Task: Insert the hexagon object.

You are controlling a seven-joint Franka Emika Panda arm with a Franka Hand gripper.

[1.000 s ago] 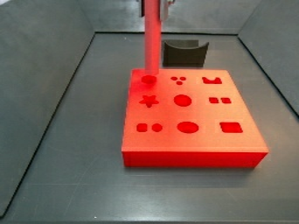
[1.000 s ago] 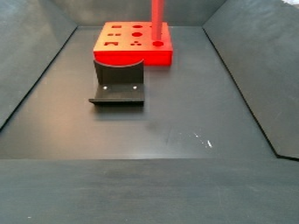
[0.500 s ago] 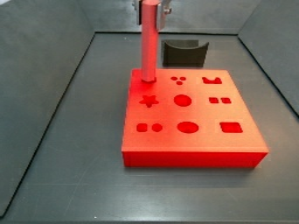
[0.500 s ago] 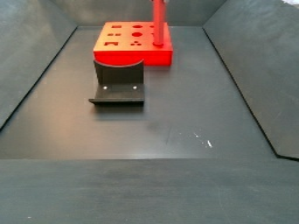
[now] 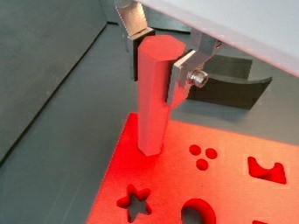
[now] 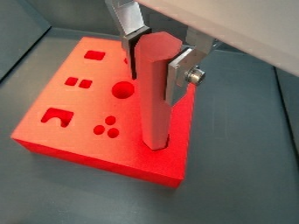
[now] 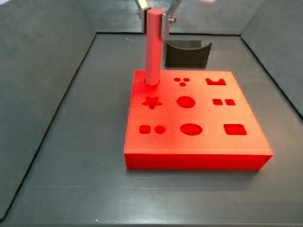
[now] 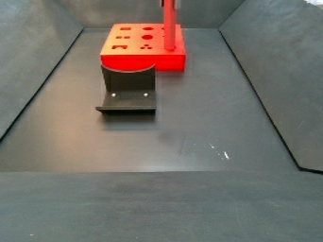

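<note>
**Rod sinking into the corner hole**

You can see the change in the side views: over the last second the rod [image 7: 153, 46] has gone lower, its top dropping into the picture while its foot stays at the same corner of the block [image 7: 196, 124]. That reads as the rod sliding down into its hole rather than standing on the surface, so you are probably partway through the insertion, with more depth to go before you let go.

The tool [image 5: 163, 51] sits at the rod's upper end, its silver fingers [image 5: 187, 68] pressed against opposite faces; it is closed on the rod and holding it upright. In both wrist views the rod's foot meets the block near the corner, beside the star hole [image 5: 136, 202], and in one a thin dark gap shows beside it.

The rod is a long, slim pink-red prism with flat faces and a clear hexagonal top [image 6: 163, 42]. It looks slightly paler than the block, and it stands vertical in both side views [image 8: 168, 25]. The dark holder [image 8: 127, 95] lies on the desk [image 8: 190, 132], untouched and well clear.

Keep pressing straight down; any tilt could jam those faces in the hole.
</note>
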